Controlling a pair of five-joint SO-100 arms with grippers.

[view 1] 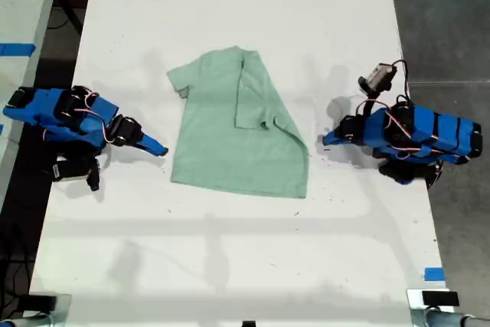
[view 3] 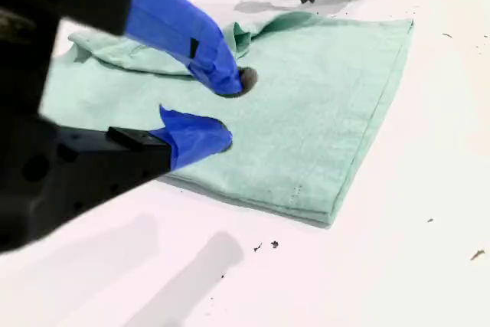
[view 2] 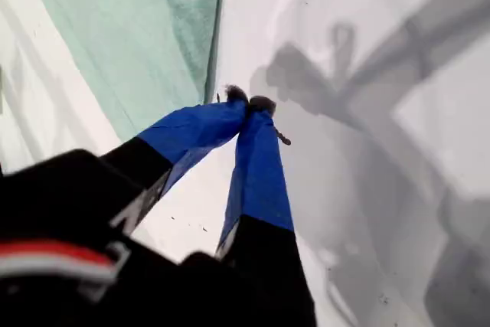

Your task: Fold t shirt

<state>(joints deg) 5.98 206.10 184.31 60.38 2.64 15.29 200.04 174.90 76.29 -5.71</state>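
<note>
T shirt [view 1: 230, 135] lies flat mid white table [view 1: 230, 258], one sleeve side folded over onto the body. Dark floor [view 1: 444, 28] beyond the table edges. My first gripper [view 2: 249, 103] sits just off the shirt's folded side, tips pressed together, holding nothing. My second gripper [view 3: 230, 109] is at the opp side, jaws spread, empty. Bare tabletop all round the shirt.

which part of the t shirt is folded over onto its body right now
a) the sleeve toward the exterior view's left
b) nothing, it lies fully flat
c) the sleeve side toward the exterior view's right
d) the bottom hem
c: the t shirt has its sleeve on the exterior view's right flipped inward onto the body, while the other sleeve sticks out and the hem lies flat.
</note>
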